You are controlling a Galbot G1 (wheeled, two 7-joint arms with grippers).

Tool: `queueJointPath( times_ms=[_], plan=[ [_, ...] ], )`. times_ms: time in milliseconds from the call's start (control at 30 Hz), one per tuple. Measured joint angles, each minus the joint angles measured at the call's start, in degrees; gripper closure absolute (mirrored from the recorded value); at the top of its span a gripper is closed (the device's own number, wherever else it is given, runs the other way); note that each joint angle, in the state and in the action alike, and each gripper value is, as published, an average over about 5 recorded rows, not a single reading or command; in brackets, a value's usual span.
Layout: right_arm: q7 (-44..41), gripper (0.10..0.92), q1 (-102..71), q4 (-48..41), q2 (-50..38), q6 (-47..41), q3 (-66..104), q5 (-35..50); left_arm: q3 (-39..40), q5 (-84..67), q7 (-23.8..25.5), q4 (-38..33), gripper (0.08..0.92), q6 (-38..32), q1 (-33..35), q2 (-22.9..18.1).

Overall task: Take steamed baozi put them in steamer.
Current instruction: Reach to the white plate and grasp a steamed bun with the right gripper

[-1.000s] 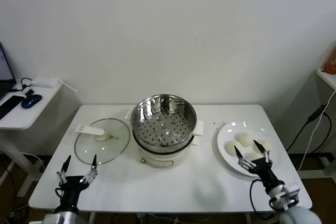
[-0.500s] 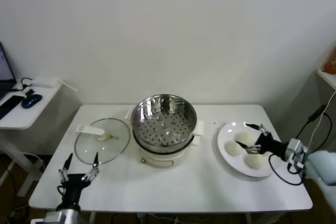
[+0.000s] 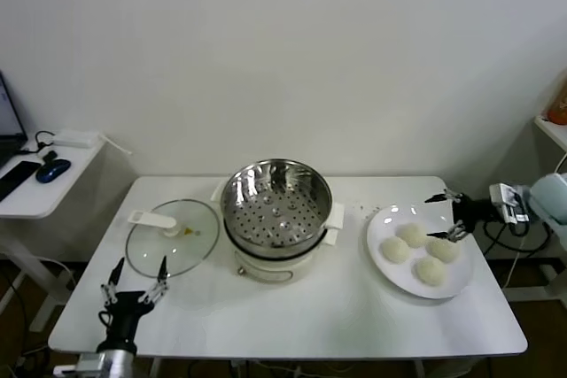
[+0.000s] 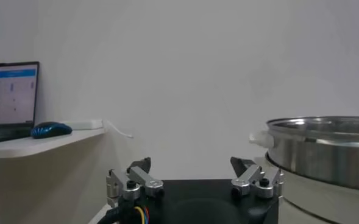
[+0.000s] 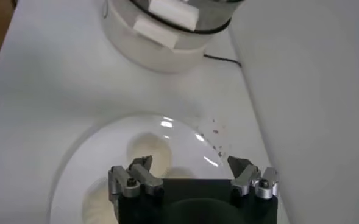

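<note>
Right end effector (image 3: 446, 216) open over plate edge (image 3: 383, 262); four baozi (image 3: 395, 250) plated

No readable text, label, brand, number or sign anywhere. Laptop screen (image 4: 10, 92), seen in left wrist view on side shelf at 9 o'clock of steamer (image 4: 323, 149), shows blue header bar and faint lines, too small to read. Steamer, its white base, plate: no legible marking.
</note>
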Motion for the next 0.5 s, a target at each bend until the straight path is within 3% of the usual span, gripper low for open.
queueJointPath(
  times_ms=[500],
  plan=[
    [-4.64, 0.203, 11.71, -18.73, 13.72, 2.97, -14.22, -9.96, 0.15, 0.68, 0.1, -0.73, 0.177, 1.05, -0.63, -0.31]
  ],
)
